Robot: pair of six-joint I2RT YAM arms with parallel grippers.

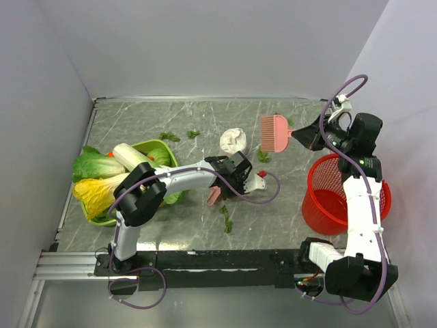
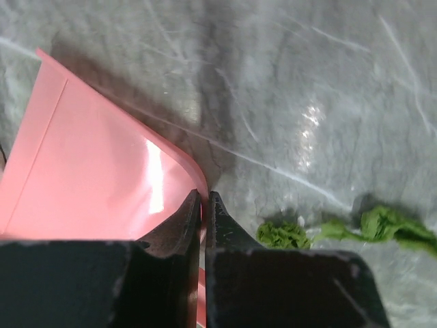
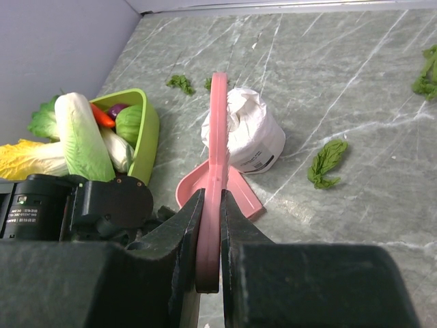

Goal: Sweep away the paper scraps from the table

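Note:
Small dark-green paper scraps lie on the grey marble table: two at the back, one by the brush, some near the front. My left gripper is shut on the rim of the pink dustpan, which rests on the table. In the left wrist view the jaws pinch the dustpan's edge, with scraps just to the right. My right gripper is shut on the handle of a pink brush, seen edge-on in the right wrist view.
A white crumpled lump sits between dustpan and brush. A green tray with cabbages and lettuces stands at the left. A red mesh basket stands at the right edge, under my right arm. Grey walls enclose the table.

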